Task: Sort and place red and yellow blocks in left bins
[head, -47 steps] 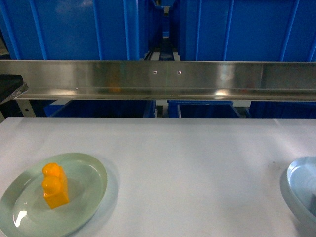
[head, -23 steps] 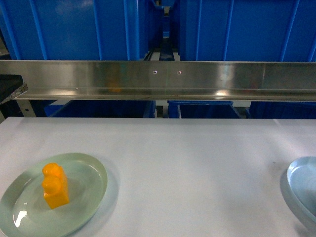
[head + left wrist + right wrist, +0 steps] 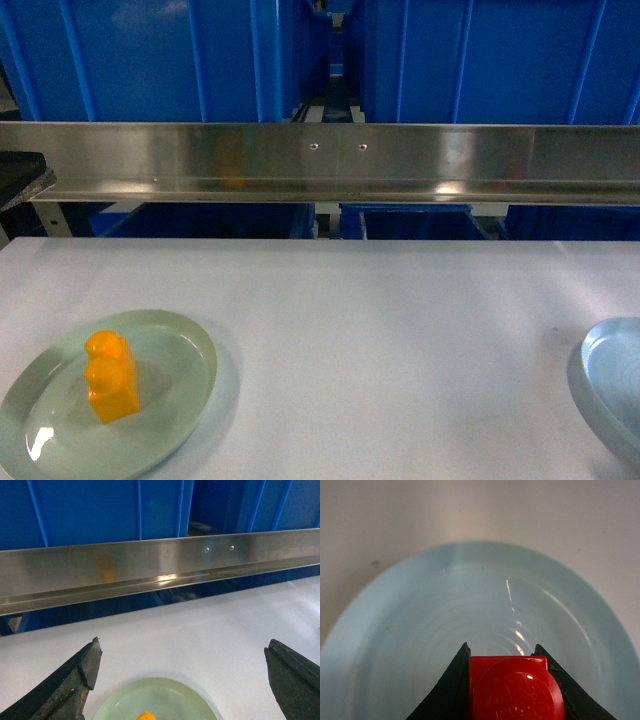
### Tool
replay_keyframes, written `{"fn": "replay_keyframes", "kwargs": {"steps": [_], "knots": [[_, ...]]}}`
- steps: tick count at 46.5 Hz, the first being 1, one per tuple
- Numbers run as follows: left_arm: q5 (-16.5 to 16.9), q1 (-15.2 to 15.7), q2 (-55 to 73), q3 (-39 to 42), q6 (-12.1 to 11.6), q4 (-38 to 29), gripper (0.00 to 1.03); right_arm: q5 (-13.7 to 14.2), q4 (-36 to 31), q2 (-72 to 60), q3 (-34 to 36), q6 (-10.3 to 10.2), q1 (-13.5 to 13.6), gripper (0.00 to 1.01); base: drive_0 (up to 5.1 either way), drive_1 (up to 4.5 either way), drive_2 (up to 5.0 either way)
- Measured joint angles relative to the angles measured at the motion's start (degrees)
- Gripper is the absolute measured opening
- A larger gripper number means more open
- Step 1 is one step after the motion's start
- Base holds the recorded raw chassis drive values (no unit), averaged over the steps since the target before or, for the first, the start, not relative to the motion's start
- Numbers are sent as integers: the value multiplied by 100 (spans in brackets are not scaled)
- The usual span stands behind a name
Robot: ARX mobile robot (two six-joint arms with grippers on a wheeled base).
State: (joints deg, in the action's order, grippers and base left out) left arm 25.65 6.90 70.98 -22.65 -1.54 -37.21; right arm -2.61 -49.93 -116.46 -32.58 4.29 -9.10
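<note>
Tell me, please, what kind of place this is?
Probably a warehouse or factory sorting station: large bright-blue ribbed plastic crates stand behind a long stainless-steel rail, fronted by a plain white worktable.

A small glossy orange-yellow block (image 3: 112, 377) with two round studs stood upright on the pale green plate (image 3: 185, 395), left of the plate's middle. A glossy red block (image 3: 512, 688) with a round stud showed in the right wrist view, clamped between two dark fingers (image 3: 451, 687) above the pale blue plate (image 3: 410, 645). Large bright-blue ribbed bins (image 3: 150, 60) stood behind the steel rail (image 3: 320, 160), well beyond the green plate.
</note>
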Motion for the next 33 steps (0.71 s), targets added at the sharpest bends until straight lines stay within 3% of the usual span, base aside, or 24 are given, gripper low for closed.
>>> {"fn": "replay_keyframes", "kwargs": {"steps": [13, 19, 24, 33], "knots": [[0, 0, 0, 0, 2, -2, 98, 57, -369, 1585, 807, 42, 201, 29, 0, 0, 0], [2, 0, 0, 0, 0, 0, 98, 66, -319, 2430, 1335, 177, 247, 29, 0, 0, 0], [0, 0, 0, 0, 0, -2, 98, 63, -72, 3195, 1624, 264, 282, 28, 0, 0, 0], [0, 0, 0, 0, 0, -2, 98, -149, 1255, 5473, 1985, 313, 216, 28, 0, 0, 0]]}}
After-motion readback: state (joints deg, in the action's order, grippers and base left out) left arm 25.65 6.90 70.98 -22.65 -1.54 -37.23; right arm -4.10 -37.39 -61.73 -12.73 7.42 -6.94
